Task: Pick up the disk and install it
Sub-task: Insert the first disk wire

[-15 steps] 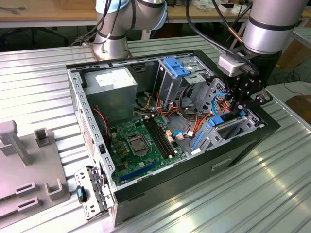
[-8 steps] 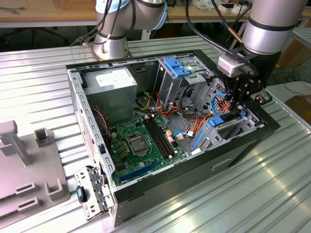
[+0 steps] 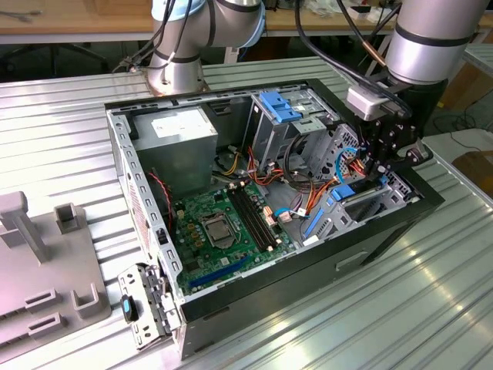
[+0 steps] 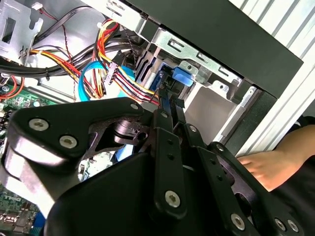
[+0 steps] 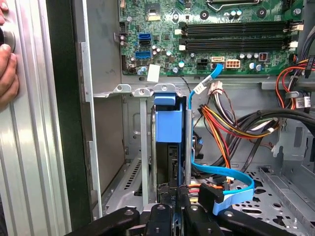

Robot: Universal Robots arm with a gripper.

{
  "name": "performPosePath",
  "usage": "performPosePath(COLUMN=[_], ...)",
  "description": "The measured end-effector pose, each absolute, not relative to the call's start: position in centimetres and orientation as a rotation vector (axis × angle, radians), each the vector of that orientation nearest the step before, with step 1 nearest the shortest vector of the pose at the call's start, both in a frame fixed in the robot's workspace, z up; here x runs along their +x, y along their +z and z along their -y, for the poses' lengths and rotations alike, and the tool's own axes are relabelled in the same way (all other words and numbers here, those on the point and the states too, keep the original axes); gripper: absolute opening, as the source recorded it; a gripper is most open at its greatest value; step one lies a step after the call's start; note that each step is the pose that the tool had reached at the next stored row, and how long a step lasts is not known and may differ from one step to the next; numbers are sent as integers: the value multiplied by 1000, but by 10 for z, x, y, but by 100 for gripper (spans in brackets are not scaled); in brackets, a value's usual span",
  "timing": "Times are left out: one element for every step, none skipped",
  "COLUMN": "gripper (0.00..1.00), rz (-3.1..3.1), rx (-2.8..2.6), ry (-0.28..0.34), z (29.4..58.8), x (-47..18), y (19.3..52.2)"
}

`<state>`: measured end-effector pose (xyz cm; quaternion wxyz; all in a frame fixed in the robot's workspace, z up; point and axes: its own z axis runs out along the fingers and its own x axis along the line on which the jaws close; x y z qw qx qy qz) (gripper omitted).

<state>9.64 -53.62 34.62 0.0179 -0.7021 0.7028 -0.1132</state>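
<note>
The disk, a dark drive in a bright blue caddy, stands on edge in the metal drive bay at the front corner of the open computer case. My gripper reaches down into that bay, its two thin fingers close together on the disk's dark edge. In the second wrist view the fingers point at the caddy's blue tab under the bay's bracket. In the exterior view the gripper hangs over the case's corner on the exterior view's right, next to the blue of the disk.
Bundled coloured power cables and a blue flat cable lie right beside the bay. The motherboard covers part of the case floor, with a power supply and a pale blue ribbed bracket behind. A person's hand is over the table beside the case.
</note>
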Motion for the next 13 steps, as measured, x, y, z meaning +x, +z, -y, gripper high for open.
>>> performPosePath(gripper=[16, 16, 16, 16, 16, 16, 16, 16, 16, 16, 16, 16, 16], rz=[-2183, -2183, -2183, -2183, -2183, -2183, -2183, -2183, -2183, -2185, -2191, -2194, -2200], rx=[-2181, -2181, -2181, -2181, -2181, -2181, -2180, -2180, -2180, -2178, -2173, -2170, -2165], ry=[-352, -351, -351, -351, -351, -351, -350, -350, -350, -350, -350, -351, -351], z=[536, 536, 536, 536, 536, 536, 536, 536, 536, 535, 533, 533, 533], x=[96, 96, 96, 96, 96, 96, 96, 96, 96, 96, 96, 96, 96], y=[346, 346, 346, 346, 346, 346, 346, 346, 346, 345, 345, 345, 345])
